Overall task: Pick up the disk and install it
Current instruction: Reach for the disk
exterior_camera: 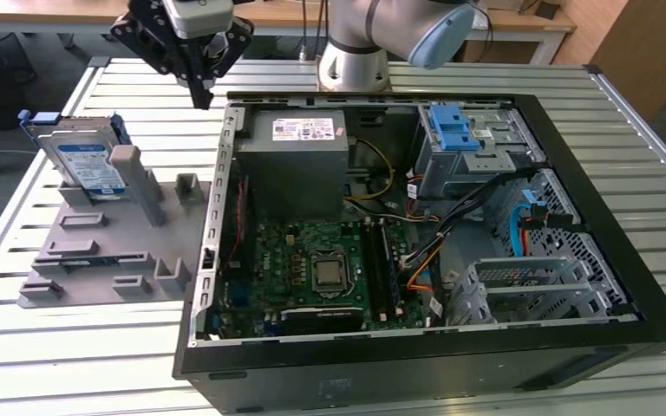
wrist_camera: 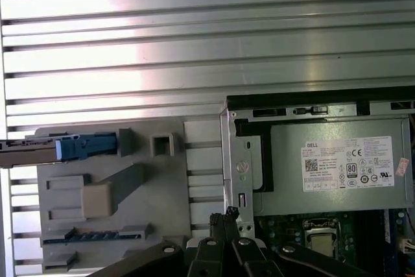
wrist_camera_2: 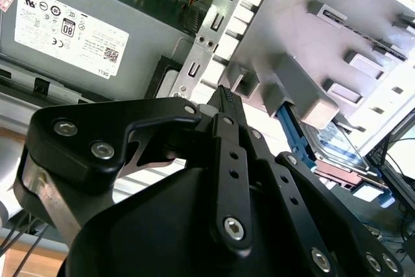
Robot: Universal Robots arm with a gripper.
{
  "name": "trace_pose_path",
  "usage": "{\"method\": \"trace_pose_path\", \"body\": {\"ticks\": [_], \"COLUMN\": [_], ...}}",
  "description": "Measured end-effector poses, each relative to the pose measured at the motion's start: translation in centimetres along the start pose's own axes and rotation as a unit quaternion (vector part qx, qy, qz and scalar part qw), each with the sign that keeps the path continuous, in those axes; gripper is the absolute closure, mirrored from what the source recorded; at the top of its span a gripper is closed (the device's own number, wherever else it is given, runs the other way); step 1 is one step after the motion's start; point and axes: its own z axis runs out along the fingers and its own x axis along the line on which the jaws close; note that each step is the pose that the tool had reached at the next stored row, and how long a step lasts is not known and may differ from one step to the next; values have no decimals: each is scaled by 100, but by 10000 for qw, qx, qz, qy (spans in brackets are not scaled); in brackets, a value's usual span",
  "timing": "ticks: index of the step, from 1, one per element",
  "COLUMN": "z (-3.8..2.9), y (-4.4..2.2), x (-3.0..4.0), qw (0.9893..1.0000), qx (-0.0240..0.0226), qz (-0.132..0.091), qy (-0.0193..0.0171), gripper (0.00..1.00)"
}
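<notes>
Closed gripper (wrist_camera: 228, 216) hangs at the edge of the computer case (wrist_camera: 237, 160); disk (wrist_camera: 39, 152) stands in grey fixture (wrist_camera: 162, 192).

Clearance, gripper (exterior_camera: 202, 97): open air all round it. Bare slatted table (wrist_camera: 194, 30) lay clear beyond the fingertips. Obstacles below: upright case wall (exterior_camera: 226, 182), with the power supply (exterior_camera: 298, 160) on one side. On the other, the grey fixture (exterior_camera: 114, 251) with raised posts and the disk (exterior_camera: 84, 160) on edge.

Slatted metal tbl (exterior_camera: 67, 364) under gripper (exterior_camera: 202, 97), bright glare on slats. Wood desk (exterior_camera: 281, 13) just behind gripper; wood cabinet (exterior_camera: 636, 43) well off to exterior view's right.
</notes>
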Motion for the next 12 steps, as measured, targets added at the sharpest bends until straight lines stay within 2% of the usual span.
{"method": "trace_pose_path", "body": {"ticks": [12], "z": [2], "y": [31], "x": [129], "qw": [10000], "qx": [0], "qz": [-1], "qy": [1], "gripper": [89]}}
